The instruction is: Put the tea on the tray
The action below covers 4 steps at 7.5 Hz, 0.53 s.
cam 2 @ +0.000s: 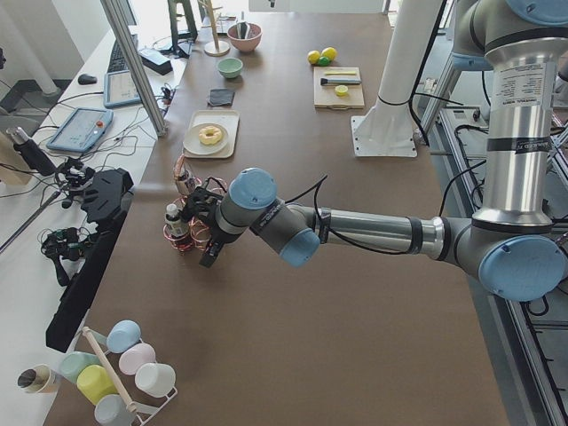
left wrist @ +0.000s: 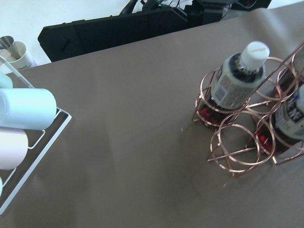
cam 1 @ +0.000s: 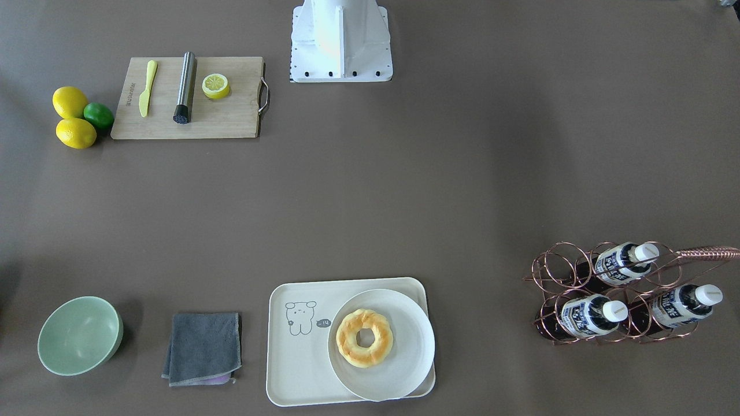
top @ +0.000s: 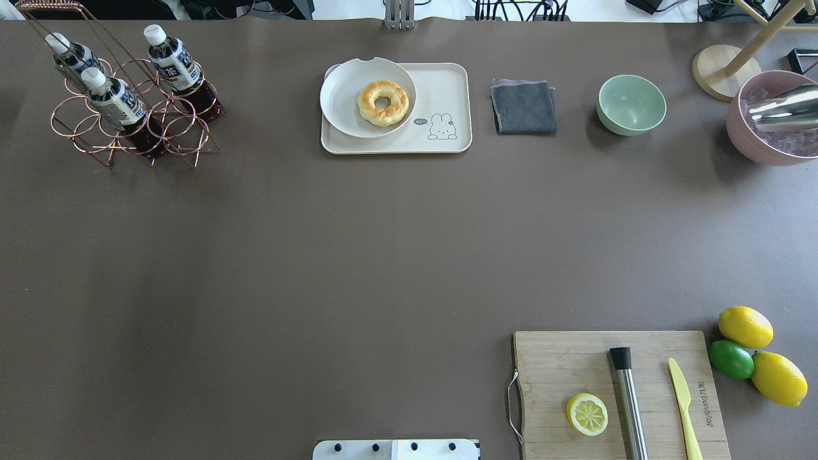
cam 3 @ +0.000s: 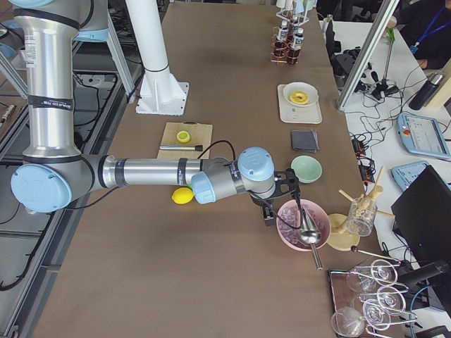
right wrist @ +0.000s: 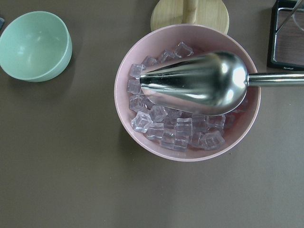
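Observation:
Three tea bottles (cam 1: 624, 261) (cam 1: 589, 315) (cam 1: 685, 303) with white caps stand upright in a copper wire rack (cam 1: 555, 271). In the overhead view the rack (top: 83, 121) is at the far left. The cream tray (cam 1: 300, 370) with a line-drawn bear holds a round plate (cam 1: 404, 358) with a donut (cam 1: 364, 337); the tray also shows in the overhead view (top: 447, 83). My left gripper (cam 2: 211, 256) hovers close beside the rack; it is open. The left wrist view shows a bottle (left wrist: 237, 78). My right gripper (cam 3: 268, 217) is far from the tea, over a pink bowl; it is open.
A grey cloth (top: 523, 107) and green bowl (top: 631, 104) lie beside the tray. The pink bowl of ice (right wrist: 187, 95) holds a metal scoop (right wrist: 199, 83). A cutting board (top: 613, 396) carries a lemon half, muddler and knife; lemons and a lime (top: 732, 359) lie beside it. Cups on a rack (left wrist: 26, 109).

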Motion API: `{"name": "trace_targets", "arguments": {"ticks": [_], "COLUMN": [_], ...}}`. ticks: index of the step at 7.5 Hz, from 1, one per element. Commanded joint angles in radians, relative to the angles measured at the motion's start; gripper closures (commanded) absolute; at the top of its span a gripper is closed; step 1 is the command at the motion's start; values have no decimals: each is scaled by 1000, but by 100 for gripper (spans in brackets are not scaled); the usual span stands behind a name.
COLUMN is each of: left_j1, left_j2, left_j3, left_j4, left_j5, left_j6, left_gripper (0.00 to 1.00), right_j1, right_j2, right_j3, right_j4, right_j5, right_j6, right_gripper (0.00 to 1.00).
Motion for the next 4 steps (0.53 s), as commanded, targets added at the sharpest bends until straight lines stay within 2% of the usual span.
{"name": "trace_targets", "arguments": {"ticks": [1,4], "left_j1": [93,294], "left_j2": [23,24], "left_j3": [-53,-145], "left_j4": [-167,-170], "left_j5": [116,376], "left_j6": [-303,-488], "left_gripper": [2,2], "right_j1": [-9,-9], "right_j2": [-4,-10], "right_j3": [16,21], "right_j4": [29,30], "right_j5": [29,29], "right_j6": [64,64], "right_gripper": [0,0]}}
